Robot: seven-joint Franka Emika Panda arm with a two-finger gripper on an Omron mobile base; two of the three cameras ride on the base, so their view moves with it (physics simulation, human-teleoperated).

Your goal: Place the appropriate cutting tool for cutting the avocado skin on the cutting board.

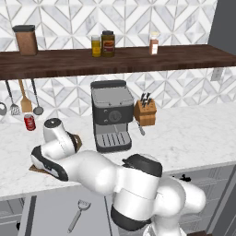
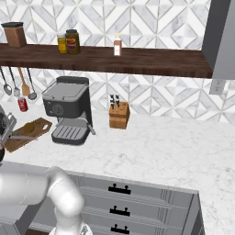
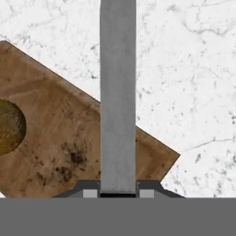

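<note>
My gripper (image 3: pixel 118 194) is shut on the cutting tool (image 3: pixel 118 92). Its flat silver blade runs straight up the hand view from between the fingertips (image 3: pixel 90 193). The blade crosses the right corner of the brown wooden cutting board (image 3: pixel 55 138) and reaches out over the white marble counter. A dark green avocado (image 3: pixel 7 126) lies on the board at the left edge of that view. In the right base view the hand is at the far left edge, and the thin blade (image 2: pixel 20 136) lies over the cutting board (image 2: pixel 34 128). In the left base view my arm covers most of the board (image 1: pixel 76 140).
A grey coffee machine (image 1: pixel 110 115) stands right of the board, and a wooden knife block (image 1: pixel 145 112) is beyond it. A red can (image 1: pixel 29 122) and hanging utensils (image 1: pixel 25 99) are at the back left. A silver looped tool (image 1: pixel 78 215) lies below the counter front.
</note>
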